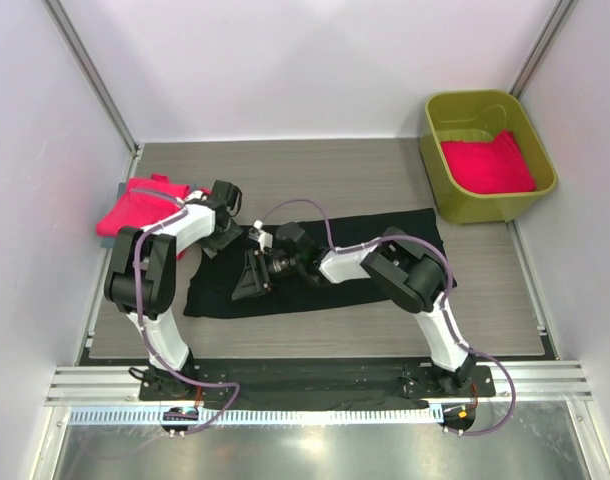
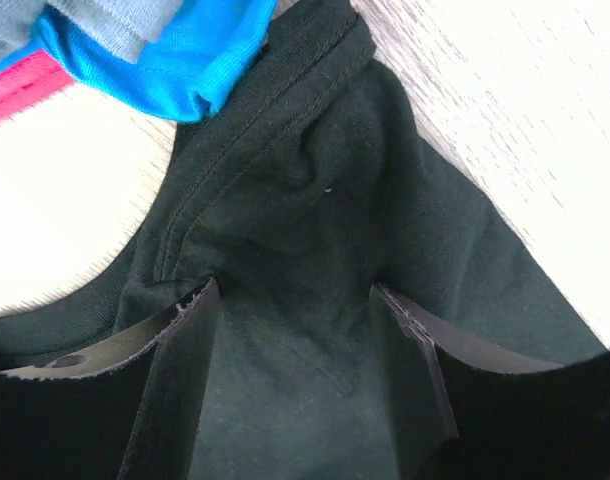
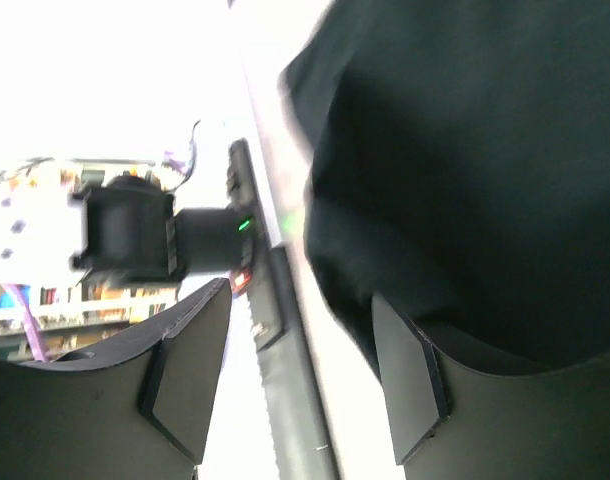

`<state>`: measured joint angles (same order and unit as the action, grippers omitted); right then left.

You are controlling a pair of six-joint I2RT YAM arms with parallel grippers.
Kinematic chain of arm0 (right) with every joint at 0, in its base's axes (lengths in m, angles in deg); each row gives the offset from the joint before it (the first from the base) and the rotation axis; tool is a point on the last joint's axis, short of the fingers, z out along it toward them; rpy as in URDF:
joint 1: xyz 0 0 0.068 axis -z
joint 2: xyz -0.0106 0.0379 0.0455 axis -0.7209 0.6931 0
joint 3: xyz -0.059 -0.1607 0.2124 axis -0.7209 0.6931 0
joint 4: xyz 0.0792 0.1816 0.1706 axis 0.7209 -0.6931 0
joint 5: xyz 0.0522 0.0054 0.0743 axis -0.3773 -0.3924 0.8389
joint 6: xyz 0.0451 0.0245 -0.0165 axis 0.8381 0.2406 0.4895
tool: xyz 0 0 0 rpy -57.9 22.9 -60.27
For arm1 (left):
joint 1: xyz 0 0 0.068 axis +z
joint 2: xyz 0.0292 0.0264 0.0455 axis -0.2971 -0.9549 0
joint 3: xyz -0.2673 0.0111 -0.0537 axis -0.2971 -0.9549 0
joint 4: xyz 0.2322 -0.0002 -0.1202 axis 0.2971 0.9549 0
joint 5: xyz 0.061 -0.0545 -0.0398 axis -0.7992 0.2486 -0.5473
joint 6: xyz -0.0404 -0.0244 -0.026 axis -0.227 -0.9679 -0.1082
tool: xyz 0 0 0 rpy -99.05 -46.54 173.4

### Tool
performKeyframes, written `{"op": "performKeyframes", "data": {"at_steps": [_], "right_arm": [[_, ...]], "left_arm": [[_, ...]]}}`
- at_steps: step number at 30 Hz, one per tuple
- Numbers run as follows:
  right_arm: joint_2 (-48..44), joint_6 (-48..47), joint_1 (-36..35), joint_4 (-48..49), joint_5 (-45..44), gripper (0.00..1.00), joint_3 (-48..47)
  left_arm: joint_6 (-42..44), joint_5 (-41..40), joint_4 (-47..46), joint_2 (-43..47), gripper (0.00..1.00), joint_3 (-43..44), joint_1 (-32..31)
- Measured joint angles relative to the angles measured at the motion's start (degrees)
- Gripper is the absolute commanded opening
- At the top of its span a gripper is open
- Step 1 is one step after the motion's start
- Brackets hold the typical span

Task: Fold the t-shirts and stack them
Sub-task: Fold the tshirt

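My left fingers: spread apart, pinching nothing. My left gripper (image 2: pixel 295 290) hangs low over the collar end of the black t-shirt (image 2: pixel 315 180), whose dark cloth fills the gap between the tips.
My right fingers: spread too, holding nothing. My right gripper (image 3: pixel 301 292) is tipped sideways at the black t-shirt's near-left part. One finger sits just beside its edge, and I cannot tell if they touch.
Black t-shirt: a long flat band across the middle of the table (image 1: pixel 335 165).
Edges: the stitched collar rim rises into a soft ridge just beyond my left fingertips.
Open room: bare table runs along the black t-shirt's far edge, with a narrower strip along its near edge.
Blue t-shirt (image 2: pixel 195 50): bunched right at the black t-shirt's collar, touching it.
Pink t-shirts (image 1: pixel 135 205): piled off the black t-shirt's left end. One more pink t-shirt (image 1: pixel 490 165) lies in the olive tub (image 1: pixel 485 100), beyond its far right corner.
Hidden: from above, my arms cover the black t-shirt's left part and the blue t-shirt. My right wrist view is blurred and washed out.
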<state>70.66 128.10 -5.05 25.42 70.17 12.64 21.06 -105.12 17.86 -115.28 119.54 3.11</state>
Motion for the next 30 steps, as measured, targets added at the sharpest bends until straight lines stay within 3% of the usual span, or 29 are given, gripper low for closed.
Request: {"op": "performKeyframes", "data": {"at_steps": [11, 19, 24, 30], "right_arm": [[-12.1, 2.1, -9.7, 1.3, 0.1, 0.65, 7.5], [-17.8, -3.7, -7.1, -7.0, -6.7, 0.60, 7.7], [-21.7, -7.7, -2.4, -14.3, -13.5, 0.56, 9.2], [-33.6, -13.4, 5.5, -28.2, -29.0, 0.49, 14.8]], "left_arm": [[1.2, -0.5, 0.2, -0.5, 0.62, 0.7, 0.0], [1.7, 0.2, 0.2, 1.5, 0.64, 0.1, 0.0], [2.8, 1.5, 0.0, 10.5, 0.66, -4.0, -0.3], [2.3, 3.5, -0.5, 27.2, 0.65, -13.7, -2.1]]}}
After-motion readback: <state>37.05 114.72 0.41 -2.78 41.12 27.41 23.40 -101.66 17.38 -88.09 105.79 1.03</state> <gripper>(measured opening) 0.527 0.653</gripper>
